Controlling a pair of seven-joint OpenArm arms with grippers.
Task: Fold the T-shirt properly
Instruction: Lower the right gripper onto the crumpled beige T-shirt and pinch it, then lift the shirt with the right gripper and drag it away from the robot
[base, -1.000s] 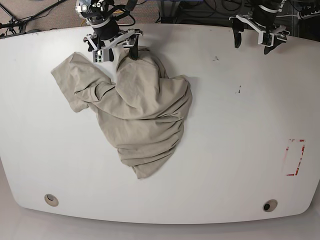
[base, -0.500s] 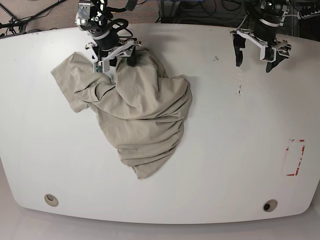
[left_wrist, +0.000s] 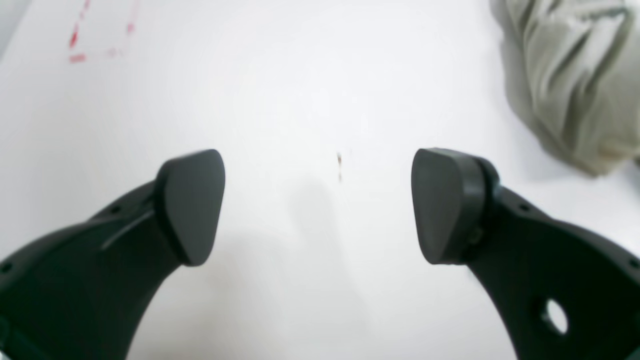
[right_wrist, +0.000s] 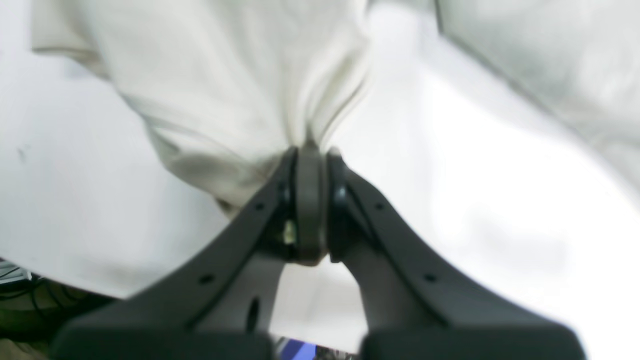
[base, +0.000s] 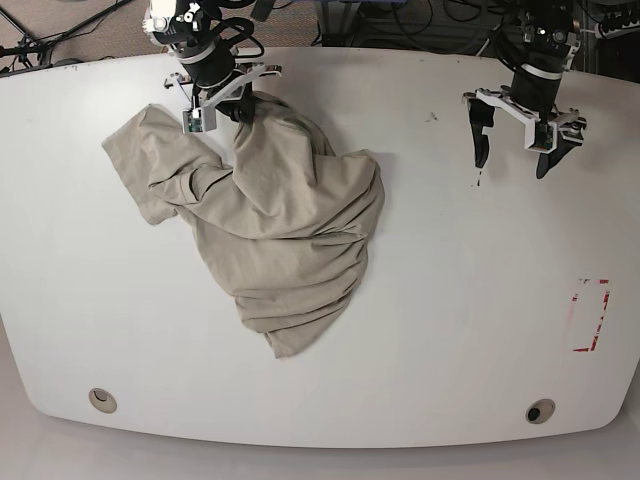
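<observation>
With the right gripper (right_wrist: 311, 150) pinched on a small gather at the far edge of the T-shirt (base: 275, 215), which lies crumpled on the table (base: 450, 300), and the left gripper (left_wrist: 317, 200) spread over bare table, a lift risks the fabric slipping free or rising bunched.

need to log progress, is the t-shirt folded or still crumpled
Crumpled: the T-shirt lies in a wrinkled heap on the table, no neat folds.

Blocked: crumpled T-shirt (base: 275, 225) heaped over the table's (base: 450, 300) far-left and middle.
Open room: bare tabletop right of the heap, near edge too.
Minor: red marking (base: 590, 315) flat, near right.
</observation>
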